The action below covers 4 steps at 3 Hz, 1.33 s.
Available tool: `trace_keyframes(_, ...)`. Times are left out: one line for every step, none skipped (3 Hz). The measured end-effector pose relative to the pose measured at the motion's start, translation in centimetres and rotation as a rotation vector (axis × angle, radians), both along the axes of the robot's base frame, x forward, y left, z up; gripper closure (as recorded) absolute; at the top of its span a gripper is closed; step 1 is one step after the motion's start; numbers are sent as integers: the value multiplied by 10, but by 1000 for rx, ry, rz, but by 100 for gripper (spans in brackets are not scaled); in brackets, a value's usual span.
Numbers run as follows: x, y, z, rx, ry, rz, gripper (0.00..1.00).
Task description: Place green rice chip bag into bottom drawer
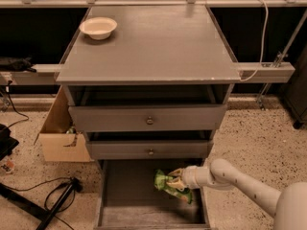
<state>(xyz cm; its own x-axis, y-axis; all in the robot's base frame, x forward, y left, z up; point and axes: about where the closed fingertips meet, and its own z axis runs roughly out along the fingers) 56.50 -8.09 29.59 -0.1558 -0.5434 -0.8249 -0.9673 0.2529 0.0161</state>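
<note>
The green rice chip bag (166,183) is a crinkly bright-green pouch over the inside of the bottom drawer (127,212), toward its right half. The drawer is pulled out, a shallow grey tray below two knobbed drawers. My gripper (175,180) reaches in from the right on a white arm and is opening at the bag's right end. I cannot tell whether the bag touches the drawer floor.
A cream bowl (98,27) sits on the cabinet top at the back left. A cardboard box (60,135) stands on the floor left of the cabinet. Black cables and a stand leg (57,202) lie at the lower left. The middle drawer (150,151) overhangs the bottom drawer's back.
</note>
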Motion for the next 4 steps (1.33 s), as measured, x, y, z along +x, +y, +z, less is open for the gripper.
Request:
trace_keyframes(0, 0, 0, 0, 0, 0, 58)
trace_keyframes(0, 0, 0, 0, 0, 0, 35)
trace_keyframes(0, 0, 0, 0, 0, 0, 12)
trace_keyframes(0, 0, 0, 0, 0, 0, 0)
